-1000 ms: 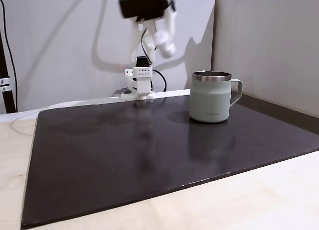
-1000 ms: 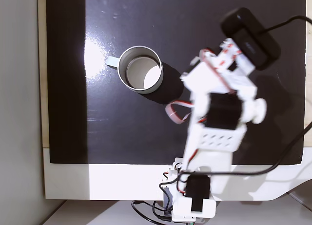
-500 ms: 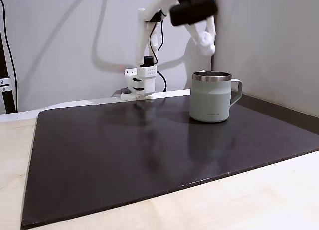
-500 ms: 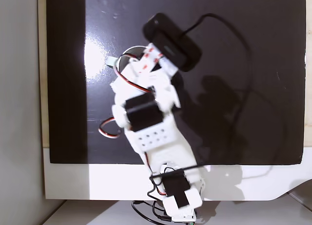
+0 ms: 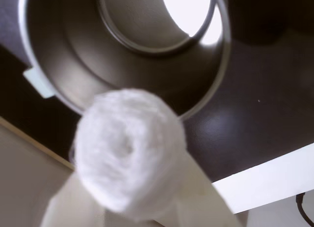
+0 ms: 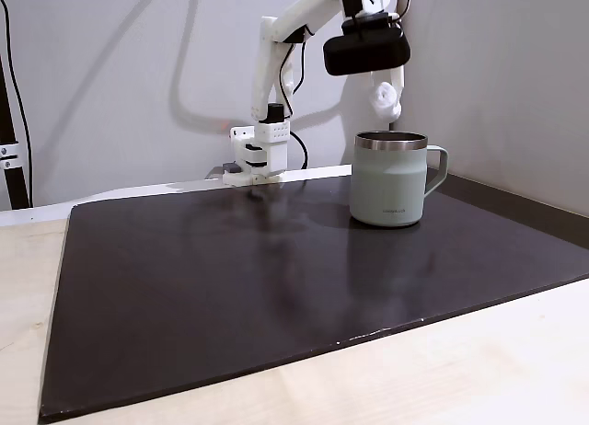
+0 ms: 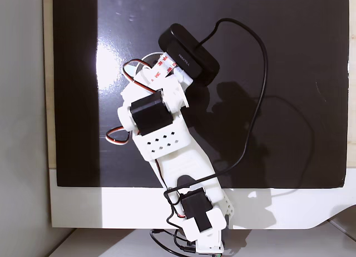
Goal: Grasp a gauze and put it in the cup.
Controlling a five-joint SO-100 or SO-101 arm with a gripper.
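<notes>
Gauze (image 5: 128, 152) gripped in end effector (image 6: 386, 101), above cup (image 6: 390, 180)

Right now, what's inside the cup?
In the wrist view the cup shows only bare steel walls and floor. The gauze, held in the gripper, hangs above the rim and covers part of the near wall.

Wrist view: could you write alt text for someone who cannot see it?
A white gauze roll, held end-on between the pale fingers of the gripper, hangs just above the steel rim of an open cup. The cup stands on a dark mat, its inside visible from above.
</notes>
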